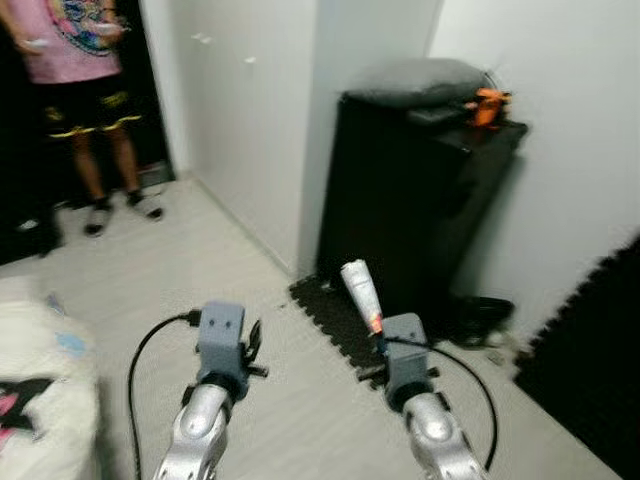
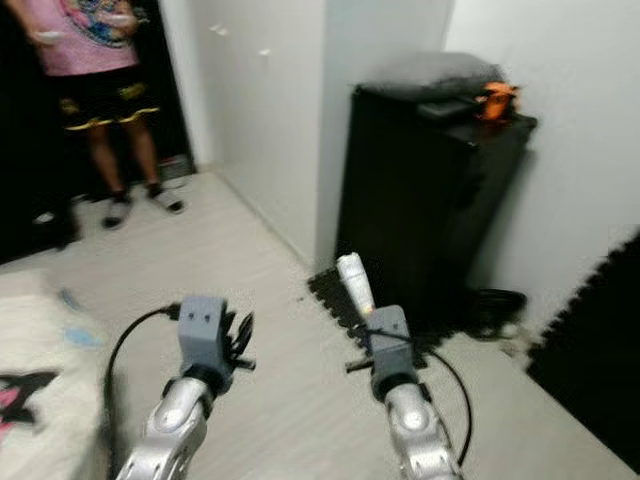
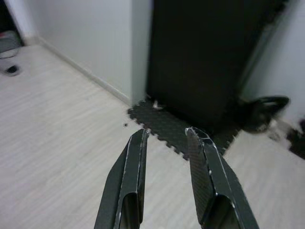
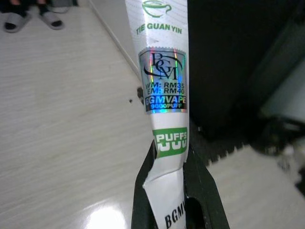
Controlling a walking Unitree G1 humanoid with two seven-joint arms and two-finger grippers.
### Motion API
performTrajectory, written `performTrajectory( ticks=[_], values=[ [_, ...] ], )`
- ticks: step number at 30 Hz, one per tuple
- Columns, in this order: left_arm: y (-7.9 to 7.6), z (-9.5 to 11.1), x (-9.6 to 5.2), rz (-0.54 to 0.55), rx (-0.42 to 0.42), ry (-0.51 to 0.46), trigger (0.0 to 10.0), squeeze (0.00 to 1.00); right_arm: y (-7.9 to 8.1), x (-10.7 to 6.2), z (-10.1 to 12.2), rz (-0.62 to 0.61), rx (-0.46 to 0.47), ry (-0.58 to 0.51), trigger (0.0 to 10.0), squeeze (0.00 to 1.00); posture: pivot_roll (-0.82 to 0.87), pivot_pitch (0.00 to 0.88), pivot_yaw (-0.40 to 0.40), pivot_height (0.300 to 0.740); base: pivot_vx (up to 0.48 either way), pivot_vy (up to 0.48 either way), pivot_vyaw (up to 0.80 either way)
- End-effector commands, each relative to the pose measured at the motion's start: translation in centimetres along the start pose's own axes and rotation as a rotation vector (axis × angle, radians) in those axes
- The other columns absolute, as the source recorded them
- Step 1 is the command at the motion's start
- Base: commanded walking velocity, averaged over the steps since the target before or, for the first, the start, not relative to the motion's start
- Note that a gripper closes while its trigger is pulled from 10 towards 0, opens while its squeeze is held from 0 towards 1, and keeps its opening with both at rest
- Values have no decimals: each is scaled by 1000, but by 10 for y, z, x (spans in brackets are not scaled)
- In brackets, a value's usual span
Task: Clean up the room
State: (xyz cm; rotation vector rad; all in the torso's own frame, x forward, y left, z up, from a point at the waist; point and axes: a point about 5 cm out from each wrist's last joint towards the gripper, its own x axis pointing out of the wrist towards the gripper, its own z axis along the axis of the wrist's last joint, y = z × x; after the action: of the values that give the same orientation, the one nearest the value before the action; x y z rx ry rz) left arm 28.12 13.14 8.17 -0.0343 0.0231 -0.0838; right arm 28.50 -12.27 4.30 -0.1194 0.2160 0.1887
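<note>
The robot stands on pale wood-look flooring (image 1: 230,250) with both silver arms raised in front of it. The right gripper (image 4: 167,164) is clamped on a slim white paper packet with a green "PUFFS" label and a shiny holographic sticker (image 4: 162,86); its two black fingers pinch the lower end and the packet sticks up and out past the fingertips, held in the air above the floor, near the tall black cabinet (image 1: 420,200). The left gripper (image 3: 167,138) holds nothing, its two long black fingers (image 3: 131,171) set a moderate way apart over bare floor.

The cabinet stands against a white wall in the corner, with a grey cushion (image 1: 420,78) lying on top and a small orange object (image 1: 488,104) beside it, too blurred to identify. At the cabinet's foot lies a black interlocking foam mat (image 1: 335,315), and a dark round item (image 1: 482,318) sits on the floor just beside the cabinet. A person in a pink shirt, black shorts and sandals (image 1: 85,100) stands in the dark doorway, well apart from the robot. A white cloth-covered edge with pink and black marks (image 1: 40,390) shows at the robot's left
</note>
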Motion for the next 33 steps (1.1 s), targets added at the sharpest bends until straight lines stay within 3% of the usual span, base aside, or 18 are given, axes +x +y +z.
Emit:
performTrajectory(
  ticks=[1, 33],
  values=[
    [0, -4, -1, -3, 5, 21, 10000, 0, -4, 0, -1, -10, 3, 6, 10000, 0, -15, 62, -27, 739, 0, 0, -800],
    [-2, -5, -2, -7, 5, 26, 10000, 0, -7, -1, -3, -22, 7, 14, 10000, 0, -19, 66, -24, 739, 0, 0, -800]
  ],
)
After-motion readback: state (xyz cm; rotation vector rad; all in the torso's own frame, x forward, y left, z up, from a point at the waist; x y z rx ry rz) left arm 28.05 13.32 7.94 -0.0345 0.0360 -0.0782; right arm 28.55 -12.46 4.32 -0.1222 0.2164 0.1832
